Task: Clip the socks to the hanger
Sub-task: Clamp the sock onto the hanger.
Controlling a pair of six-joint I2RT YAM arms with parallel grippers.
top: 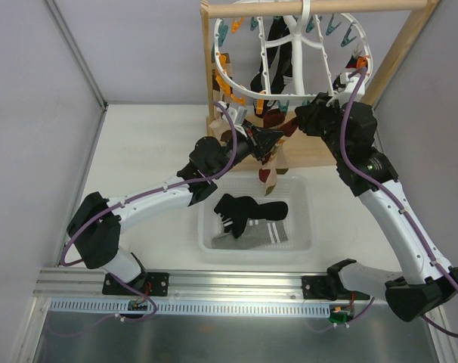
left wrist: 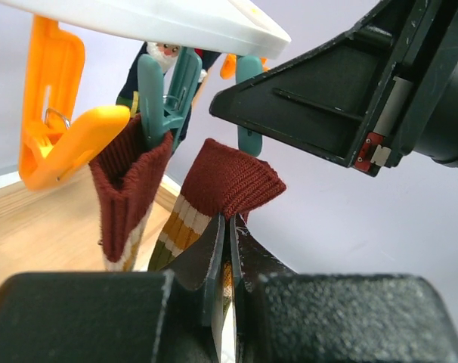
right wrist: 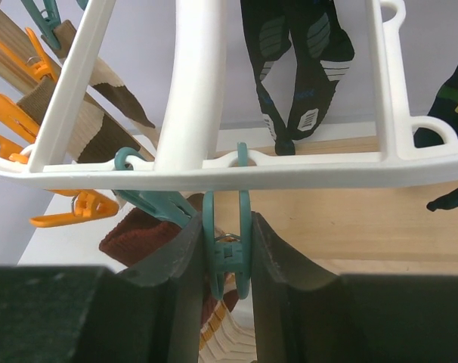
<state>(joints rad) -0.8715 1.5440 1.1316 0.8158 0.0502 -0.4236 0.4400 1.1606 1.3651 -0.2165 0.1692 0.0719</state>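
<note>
The striped sock (left wrist: pixel 230 184) is clamped cuff-up in the left tool (left wrist: pixel 227 227), just below the teal clothespin (right wrist: pixel 227 261), which is squeezed by the right tool (right wrist: pixel 227 231).

left arm (top: pixel 150 203), right arm (top: pixel 399 219) | white links, black joints | purple cables (top: pixel 341 125) | black fingers (right wrist: pixel 176 261)

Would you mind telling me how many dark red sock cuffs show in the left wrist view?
2. One cuff hangs from a teal clothespin at left; the other cuff sits right of it, pinched in the left gripper. Others may hang out of frame.
</note>
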